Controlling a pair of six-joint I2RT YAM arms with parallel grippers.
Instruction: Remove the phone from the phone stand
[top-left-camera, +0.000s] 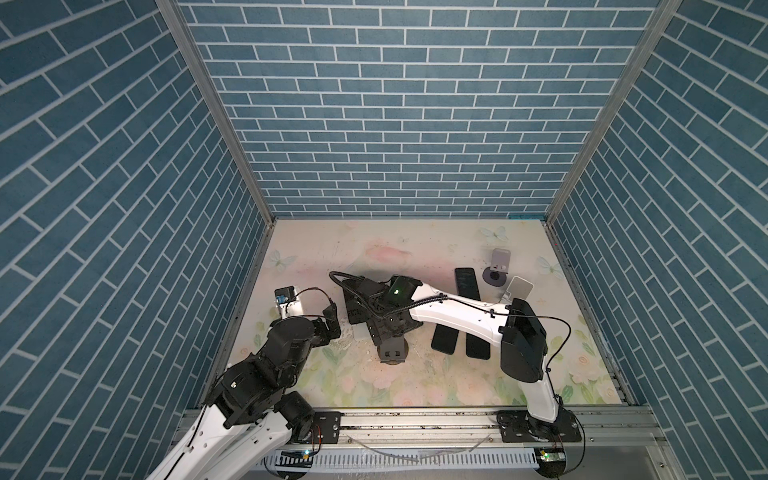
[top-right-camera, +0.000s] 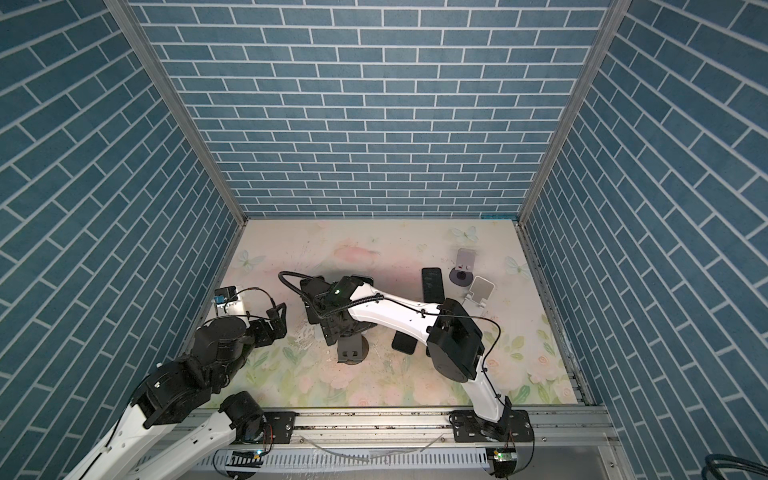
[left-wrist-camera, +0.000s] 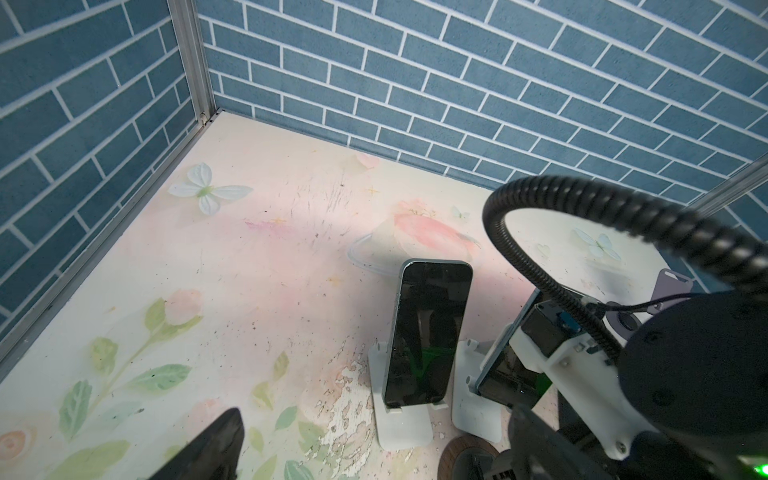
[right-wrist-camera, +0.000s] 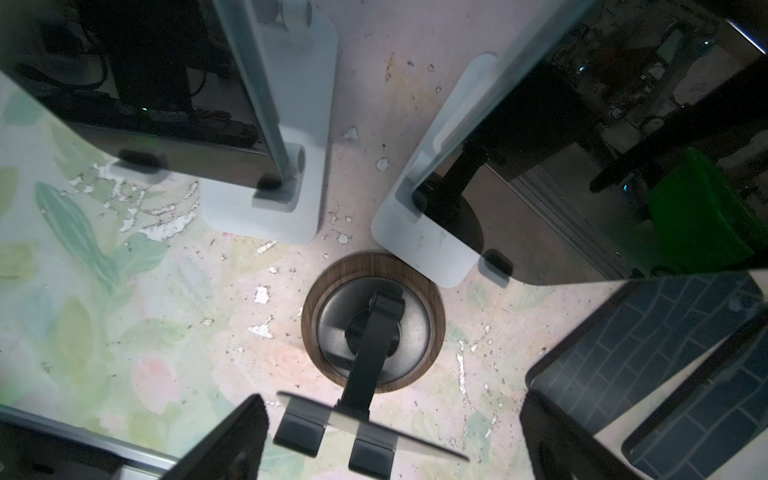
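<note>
Wide apart and gripping nothing, the two dark fingers (right-wrist-camera: 224, 440) of the right gripper (right-wrist-camera: 395, 403) are hanging over the middle of the floral tabletop (top-left-camera: 415, 249). Between them in the right wrist view, the empty cradle of a dark stand is showing above its wood-rimmed round base (right-wrist-camera: 316, 332). Just beyond, one phone (right-wrist-camera: 145, 104) is leaning, screen dark, in its white phone stand (right-wrist-camera: 266, 216), its lower edge sitting behind the stand's lip. A second phone (right-wrist-camera: 582, 166) is leaning the same way in a second white stand (right-wrist-camera: 415, 245) just beside it, with that stand's base meeting the wooden rim. In both top views the right arm is reaching across the middle and largely covering the pair. The left gripper (top-left-camera: 332, 318) is hovering near the table's left edge, its jaws spread and empty, apart from both phones. Three more phones (top-left-camera: 467, 282) are lying flat on the right side of the table. A grey stand (top-left-camera: 498, 262) and an empty white stand (top-left-camera: 519, 286) are standing toward the back right corner.
</note>
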